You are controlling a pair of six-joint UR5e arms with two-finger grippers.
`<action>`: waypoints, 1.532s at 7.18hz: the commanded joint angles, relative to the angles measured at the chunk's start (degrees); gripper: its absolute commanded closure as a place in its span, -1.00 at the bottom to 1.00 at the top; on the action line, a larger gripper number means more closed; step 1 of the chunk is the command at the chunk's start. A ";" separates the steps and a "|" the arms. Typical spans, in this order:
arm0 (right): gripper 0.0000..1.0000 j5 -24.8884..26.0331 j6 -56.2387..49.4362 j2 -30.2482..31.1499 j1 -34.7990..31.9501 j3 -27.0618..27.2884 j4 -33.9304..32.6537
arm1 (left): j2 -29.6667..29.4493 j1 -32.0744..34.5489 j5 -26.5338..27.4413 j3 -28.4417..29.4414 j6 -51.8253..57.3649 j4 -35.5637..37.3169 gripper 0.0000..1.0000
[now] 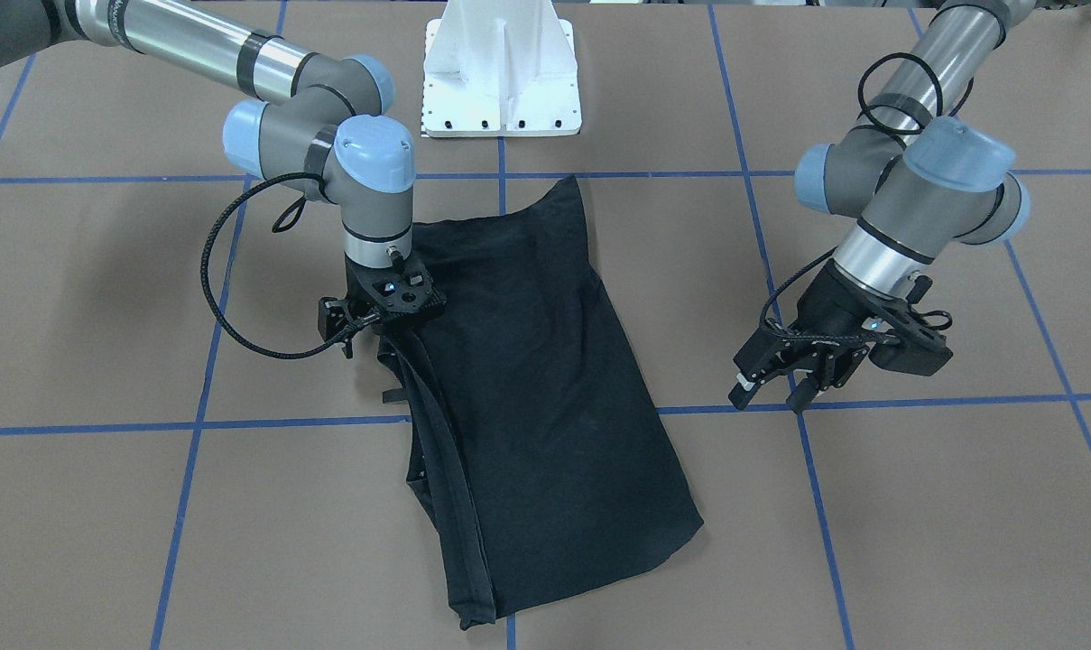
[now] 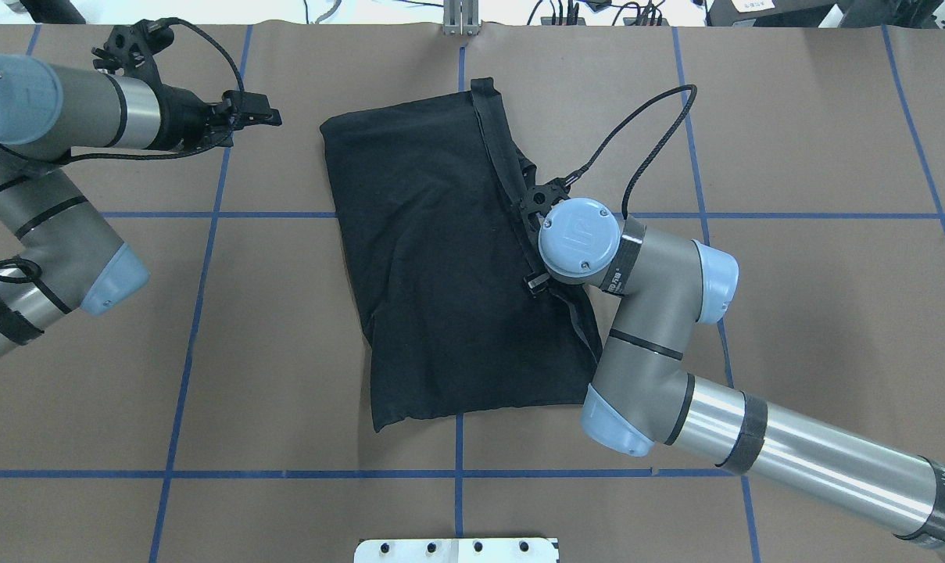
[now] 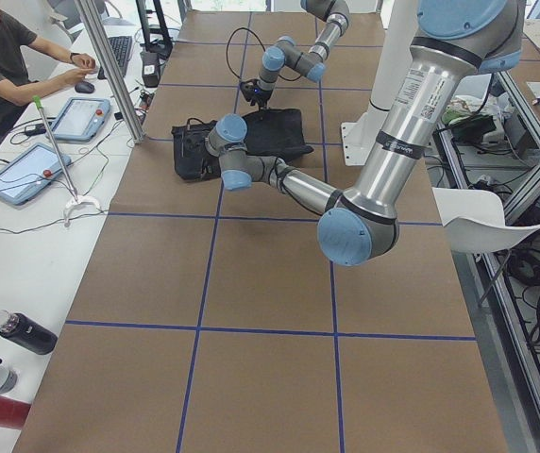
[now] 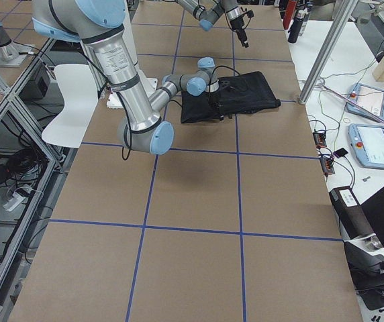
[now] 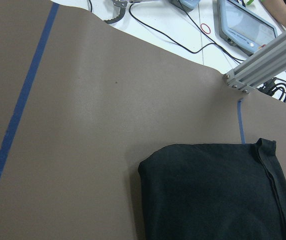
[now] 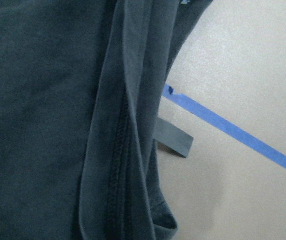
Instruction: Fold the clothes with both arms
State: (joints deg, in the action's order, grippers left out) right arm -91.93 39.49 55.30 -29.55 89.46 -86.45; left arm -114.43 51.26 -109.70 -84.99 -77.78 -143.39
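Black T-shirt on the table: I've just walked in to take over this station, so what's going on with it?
A two-armed robot is folding it. The black T-shirt lies on the brown table, already folded lengthwise into a long panel, no logo showing. The right gripper is down at its stacked long edge; whether it has clamped the fabric cannot be told. The left gripper hangs open and empty over bare table on the shirt's other side.

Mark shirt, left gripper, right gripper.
shirt (image 2: 425, 274): overhead view, middle of the folded body.
left gripper (image 1: 771, 394): front-facing view, midway between its fingertips.
right gripper (image 1: 390, 357): front-facing view, between its fingers at the shirt's edge.
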 commanded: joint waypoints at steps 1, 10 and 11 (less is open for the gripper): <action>-0.99 0.00 -0.03 0.33 -0.85 -0.08 -0.03 | 0.00 -0.02 0.01 0.08 0.00 0.04 -1.00; -0.99 -8.06 -3.54 2.01 -7.96 -0.96 0.14 | -0.35 -0.02 0.01 -0.09 0.00 0.04 -1.00; -0.99 -8.78 -3.63 1.05 -8.59 -0.26 0.23 | -0.35 -0.02 0.01 0.00 0.09 0.04 -1.00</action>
State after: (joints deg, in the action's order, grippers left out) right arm -98.87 36.22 57.29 -36.85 88.50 -86.30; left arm -114.76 51.24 -109.69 -85.06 -77.74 -143.35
